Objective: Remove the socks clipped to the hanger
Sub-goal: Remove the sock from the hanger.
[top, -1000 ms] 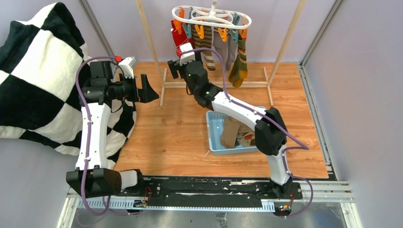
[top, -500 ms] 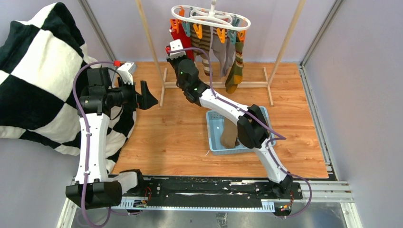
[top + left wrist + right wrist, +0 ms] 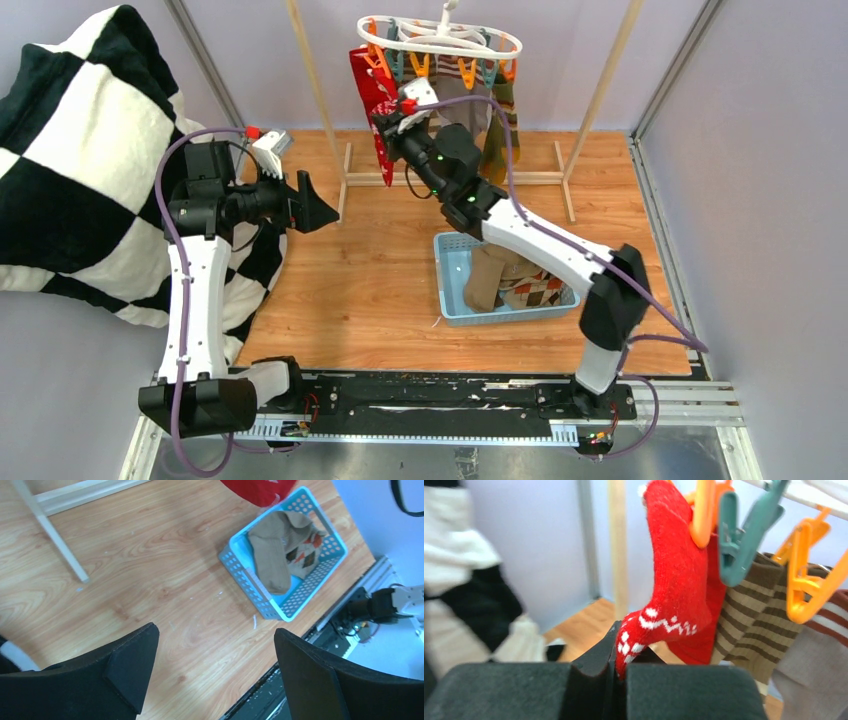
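The white oval hanger [image 3: 440,38] hangs from the rack with orange and teal clips. From it hang a red sock [image 3: 372,95] with white snowflakes, striped taupe socks [image 3: 744,620], a grey sock [image 3: 462,105] and an olive green one [image 3: 497,140]. My right gripper [image 3: 392,125] is shut on the red sock's [image 3: 674,580] lower end, and the sock is still held by an orange clip [image 3: 704,515]. In the right wrist view the gripper [image 3: 621,672] pinches the patterned toe. My left gripper [image 3: 315,205] stands open and empty over the floor, well left of the hanger.
A light blue basket [image 3: 450,262] on the wooden floor holds a taupe sock [image 3: 270,555] and an argyle sock [image 3: 305,555]. The black-and-white checkered blanket [image 3: 70,150] fills the left side. The wooden rack's post [image 3: 310,80] and base rail [image 3: 450,178] stand between the arms and the wall.
My right gripper went from open to shut on the red sock, and its arm rose, pulling the sock taut. The left arm barely moved and its jaws narrowed a little.
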